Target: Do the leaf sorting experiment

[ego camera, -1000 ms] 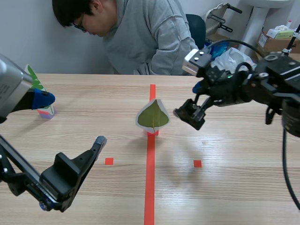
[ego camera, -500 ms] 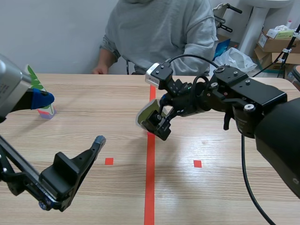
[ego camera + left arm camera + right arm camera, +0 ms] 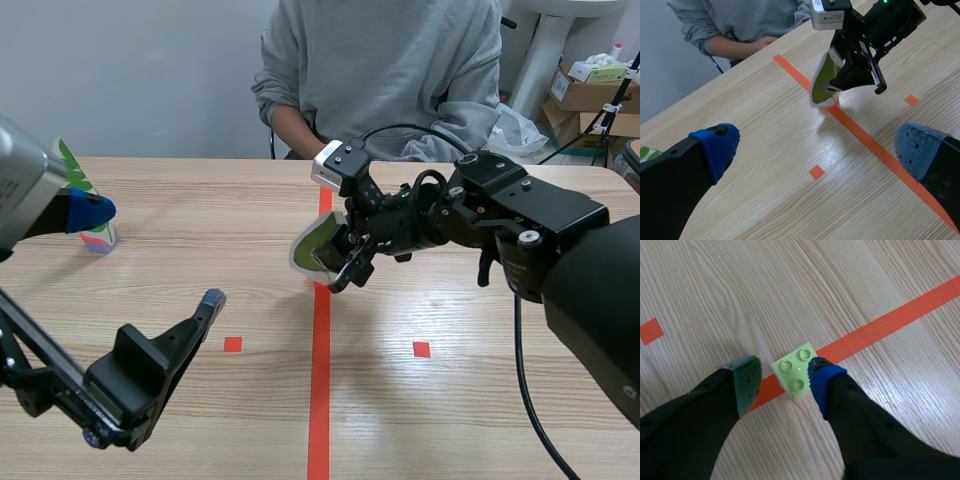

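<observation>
The surface (image 3: 150, 200) is light wood grain, marked with orange-red tape. A person (image 3: 385, 70) in a grey sweatshirt is seated behind the far edge, near its middle. Beyond the far right corner there are three items: a white plastic bag (image 3: 522, 128), open cardboard boxes (image 3: 590, 88) and a white pedestal (image 3: 540, 45).

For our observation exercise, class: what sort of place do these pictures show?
Probably a robotics lab or test room: two black robot arms reach over a pale wooden table marked with orange-red tape lines, a person in a grey sweatshirt sits across it, and cardboard boxes stand behind.
</observation>
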Available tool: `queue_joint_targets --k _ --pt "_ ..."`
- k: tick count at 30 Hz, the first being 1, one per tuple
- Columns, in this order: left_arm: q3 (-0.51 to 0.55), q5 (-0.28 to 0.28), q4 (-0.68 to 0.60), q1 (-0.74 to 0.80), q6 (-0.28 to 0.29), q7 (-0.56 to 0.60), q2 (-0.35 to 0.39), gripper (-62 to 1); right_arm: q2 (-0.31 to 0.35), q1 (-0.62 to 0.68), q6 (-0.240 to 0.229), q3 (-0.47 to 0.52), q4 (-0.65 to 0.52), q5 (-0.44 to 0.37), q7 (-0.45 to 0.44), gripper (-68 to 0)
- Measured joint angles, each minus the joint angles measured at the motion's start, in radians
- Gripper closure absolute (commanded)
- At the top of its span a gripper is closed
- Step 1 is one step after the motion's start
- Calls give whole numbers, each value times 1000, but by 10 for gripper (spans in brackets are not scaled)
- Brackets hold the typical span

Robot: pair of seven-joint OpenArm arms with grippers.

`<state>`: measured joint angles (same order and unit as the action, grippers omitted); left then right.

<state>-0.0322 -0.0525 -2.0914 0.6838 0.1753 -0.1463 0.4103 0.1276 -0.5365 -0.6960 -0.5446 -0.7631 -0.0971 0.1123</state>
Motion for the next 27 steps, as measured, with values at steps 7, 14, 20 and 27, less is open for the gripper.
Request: queue_joint_targets --k 7,14,20,27 --pt "0 0 0 0 0 0 0 -623 0 0 0 0 0 0 0 -61" --pt "0 0 0 0 0 0 0 -623 0 0 0 0 0 0 -3 -18" --pt "0 0 0 0 0 0 0 -623 0 0 0 0 0 -1 -3 -20" --pt "0 -8 0 0 0 0 0 -623 22 0 28 28 -5 -152 58 -20"
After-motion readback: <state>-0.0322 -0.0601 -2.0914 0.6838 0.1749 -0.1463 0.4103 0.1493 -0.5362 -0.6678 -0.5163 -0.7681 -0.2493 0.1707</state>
